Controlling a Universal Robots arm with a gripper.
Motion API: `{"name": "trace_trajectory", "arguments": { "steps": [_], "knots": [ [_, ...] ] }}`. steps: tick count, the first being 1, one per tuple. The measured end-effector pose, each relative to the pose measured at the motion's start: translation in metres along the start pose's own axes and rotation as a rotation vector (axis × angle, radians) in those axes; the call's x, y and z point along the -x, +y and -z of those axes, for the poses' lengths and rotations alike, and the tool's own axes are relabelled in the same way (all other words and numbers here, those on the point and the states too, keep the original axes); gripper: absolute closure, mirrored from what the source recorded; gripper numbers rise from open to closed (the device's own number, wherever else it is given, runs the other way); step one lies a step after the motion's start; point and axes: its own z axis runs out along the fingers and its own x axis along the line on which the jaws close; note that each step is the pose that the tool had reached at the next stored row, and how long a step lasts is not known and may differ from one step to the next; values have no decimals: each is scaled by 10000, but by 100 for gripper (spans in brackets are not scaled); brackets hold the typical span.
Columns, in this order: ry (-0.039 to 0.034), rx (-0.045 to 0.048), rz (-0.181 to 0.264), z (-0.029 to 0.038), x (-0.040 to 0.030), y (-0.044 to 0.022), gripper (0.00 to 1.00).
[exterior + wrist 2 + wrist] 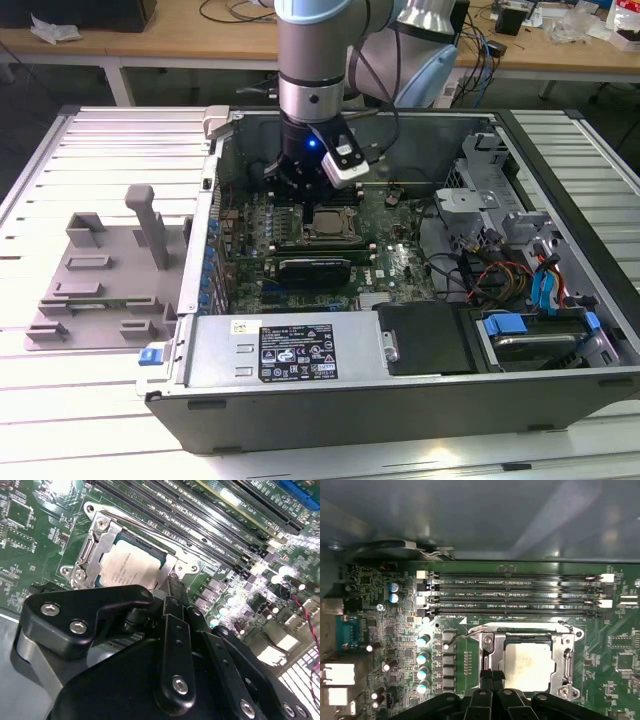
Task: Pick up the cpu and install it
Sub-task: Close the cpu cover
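Slatted table (70, 425), exterior view; cpu (527, 667) (131, 566) in socket (488, 652), both wrist views

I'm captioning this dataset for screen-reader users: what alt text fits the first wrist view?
A flat square cpu with a shiny silver-grey metal top lies in the metal-framed socket on a green motherboard. The black gripper hangs close by the socket's edge, and long dark memory slots run in rows beyond the socket.
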Motion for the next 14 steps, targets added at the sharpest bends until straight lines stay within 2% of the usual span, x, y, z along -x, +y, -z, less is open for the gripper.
{"name": "trace_trajectory", "arguments": {
  "steps": [2,4,5,6,7,8,12,14],
  "knots": [
    [1,-1,0,88,1,-6,89],
    [-19,1,-1,111,-3,-8,89],
    [-119,-4,-7,112,-14,-8,89],
    [-318,-8,-22,112,-25,-8,89],
    [-706,-14,-51,111,-48,-8,89],
    [-836,-15,-60,110,-53,-8,89],
    [-832,-17,-92,102,42,-19,89],
    [-816,-18,-117,100,130,-22,89]
  ]
}}
